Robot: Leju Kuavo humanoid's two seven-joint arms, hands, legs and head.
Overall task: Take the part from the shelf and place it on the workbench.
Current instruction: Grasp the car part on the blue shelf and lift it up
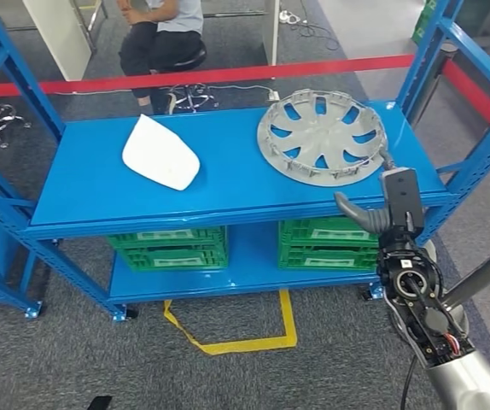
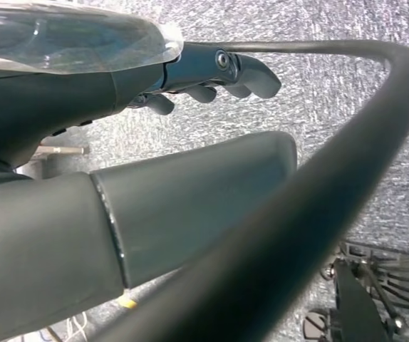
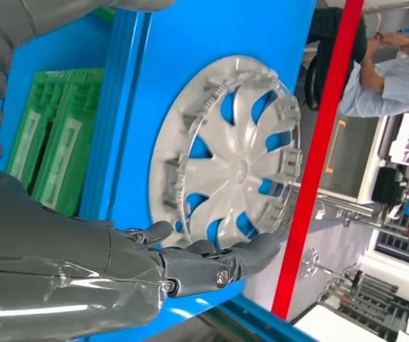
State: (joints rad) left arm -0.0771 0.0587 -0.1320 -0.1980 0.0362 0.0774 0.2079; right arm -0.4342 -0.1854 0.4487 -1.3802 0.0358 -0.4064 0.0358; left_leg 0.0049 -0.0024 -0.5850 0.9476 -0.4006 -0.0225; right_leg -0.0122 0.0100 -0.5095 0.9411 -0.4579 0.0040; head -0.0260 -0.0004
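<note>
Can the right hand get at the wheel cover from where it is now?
Probably yes: the right hand is open at the shelf edge beside the wheel cover, with nothing between them.

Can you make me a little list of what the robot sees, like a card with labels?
Shelf: blue rack, two levels
Top level: silver wheel cover at the right, white curved part at the left
Lower level: green crates
Right hand: beside the wheel cover's near edge, fingers stretched out, holding nothing
Left hand: over grey carpet, holding nothing
Floor: yellow tape outline, red line
Behind the shelf: a seated person
</note>
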